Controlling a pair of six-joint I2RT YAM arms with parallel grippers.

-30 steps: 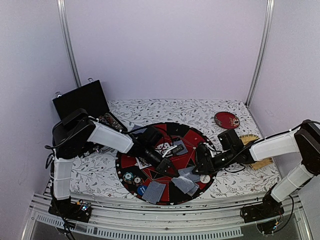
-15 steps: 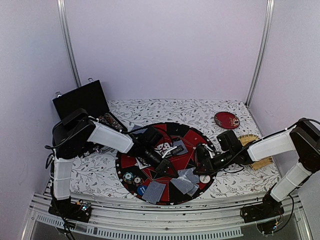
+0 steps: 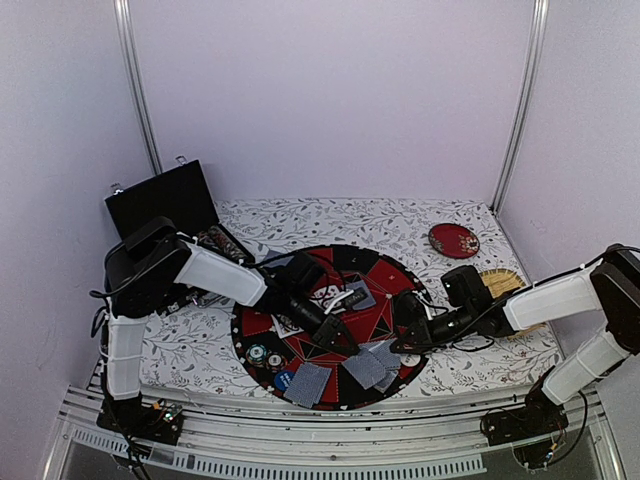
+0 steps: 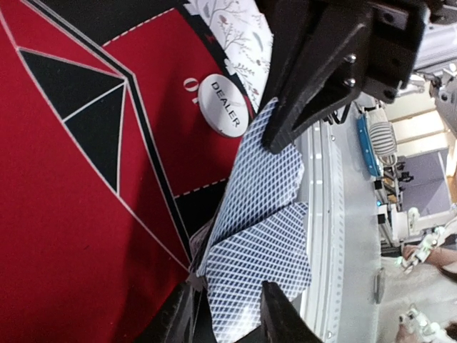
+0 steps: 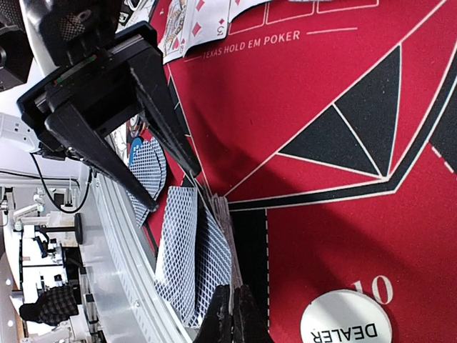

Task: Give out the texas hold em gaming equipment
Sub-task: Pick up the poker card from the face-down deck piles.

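Arms point(image 3: 215, 275) point(image 3: 545, 295) reach low over poker mat point(image 3: 395, 280); left end effector point(image 4: 228, 307) wide astride cards point(image 4: 257, 236), right end effector point(image 5: 233, 304) narrow at their edge. One dealer button point(image 4: 226, 104).

Two arms over a round red-and-black poker mat point(image 3: 385, 280).
Left gripper point(image 3: 345, 343) and right gripper point(image 3: 400, 345) stand close together beside grey-blue-backed playing cards point(image 3: 368, 368) at its near rim.

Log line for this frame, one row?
left tool open above face-down cards | right tool shut on their edge | DEALER button beside cards
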